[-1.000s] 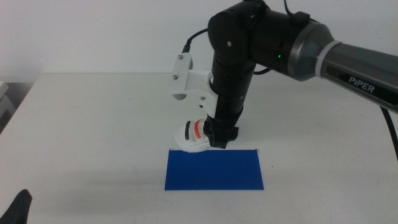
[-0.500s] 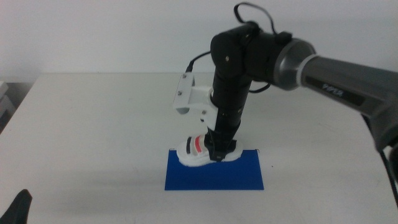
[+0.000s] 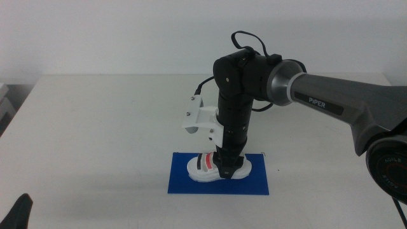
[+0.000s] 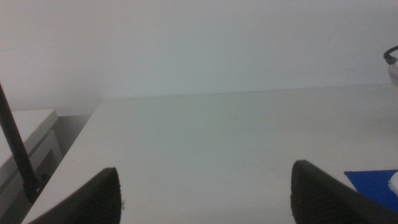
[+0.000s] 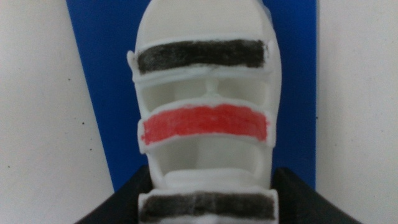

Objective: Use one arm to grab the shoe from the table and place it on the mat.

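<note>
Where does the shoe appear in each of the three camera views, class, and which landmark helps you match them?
Middle view: the shoe sits on the mat, low and centre, under the right gripper.
Left wrist view: only a white sliver at the picture's right edge, beside the mat's corner.
Right wrist view: it fills the centre, between the fingers.
Shared landmark: the blue mat.

Plain white wall (image 3: 114,32) behind, even light — pale cabinet (image 4: 31,134) alongside

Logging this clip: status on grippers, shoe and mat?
Right gripper shut on shoe, over the mat. Left gripper open, idle at near left table edge. Nothing in the way.
</note>
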You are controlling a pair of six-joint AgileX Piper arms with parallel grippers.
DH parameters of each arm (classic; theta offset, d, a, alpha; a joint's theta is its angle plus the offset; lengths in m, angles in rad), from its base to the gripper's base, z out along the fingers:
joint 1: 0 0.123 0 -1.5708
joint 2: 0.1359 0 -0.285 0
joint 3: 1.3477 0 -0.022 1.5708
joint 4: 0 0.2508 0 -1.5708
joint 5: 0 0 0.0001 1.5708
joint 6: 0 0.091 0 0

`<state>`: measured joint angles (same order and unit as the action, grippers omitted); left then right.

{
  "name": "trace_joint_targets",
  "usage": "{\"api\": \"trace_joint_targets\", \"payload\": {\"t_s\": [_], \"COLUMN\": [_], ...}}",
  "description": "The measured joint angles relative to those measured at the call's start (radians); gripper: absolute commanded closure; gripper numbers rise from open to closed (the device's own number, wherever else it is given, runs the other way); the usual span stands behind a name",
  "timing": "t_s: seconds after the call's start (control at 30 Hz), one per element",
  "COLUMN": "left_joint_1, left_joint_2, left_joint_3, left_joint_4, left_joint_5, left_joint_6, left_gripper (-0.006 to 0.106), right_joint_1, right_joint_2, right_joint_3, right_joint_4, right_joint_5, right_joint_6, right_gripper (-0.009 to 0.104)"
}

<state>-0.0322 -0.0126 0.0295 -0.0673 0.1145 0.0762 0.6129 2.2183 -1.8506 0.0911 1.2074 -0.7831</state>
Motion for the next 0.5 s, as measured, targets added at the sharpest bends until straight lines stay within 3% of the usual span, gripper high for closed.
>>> {"api": "trace_joint_targets", "payload": {"t_s": [0.1,0.13,0.3,0.37,0.5], "left_joint_1": [0.0,0.0,0.0,0.0,0.0], "left_joint_2": [0.0,0.0,0.0,0.0,0.0], "left_joint_3": [0.0,0.0,0.0,0.0,0.0], "left_joint_4": [0.0,0.0,0.0,0.0,0.0], "left_joint_5": [0.0,0.0,0.0,0.0,0.0], "left_joint_6": [0.0,0.0,0.0,0.0,0.0], "left_gripper": [0.007,0.007,0.007,0.007,0.007], "right_joint_1": [0.0,0.0,0.0,0.0,0.0], "right_joint_2": [0.004,0.005,0.006,0.004,-0.022], "right_joint_3": [0.0,0.0,0.0,0.0,0.0], "right_joint_4": [-0.001,0.0,0.001,0.001,-0.001], "right_joint_5": [0.0,0.0,0.003,0.004,0.009], "right_joint_6": [-0.007,-0.009,0.023,0.056,0.102], "right_gripper": [0.06,0.044,0.012,0.004,0.003]}}
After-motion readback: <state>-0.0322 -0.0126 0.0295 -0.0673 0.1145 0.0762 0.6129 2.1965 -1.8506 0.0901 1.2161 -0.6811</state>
